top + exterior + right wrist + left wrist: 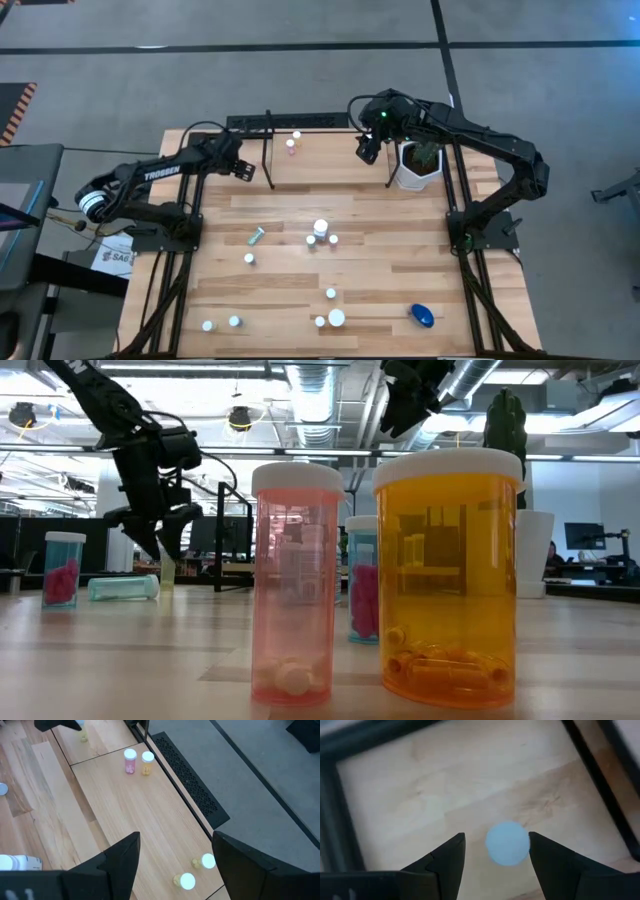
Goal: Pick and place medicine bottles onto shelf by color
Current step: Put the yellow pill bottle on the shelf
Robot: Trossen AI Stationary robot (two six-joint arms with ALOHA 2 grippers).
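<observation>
Bottle [507, 843] between spread left gripper [496, 851] jaws, untouched

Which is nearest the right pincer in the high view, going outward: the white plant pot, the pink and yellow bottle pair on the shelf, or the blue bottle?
From the right pincer, at the table's far edge:
1. White plant pot, close beside it, toward the right arm's side.
2. Pink and yellow bottle pair, on the shelf, toward the left arm.
3. Blue bottle, far off at the near right corner.
</observation>
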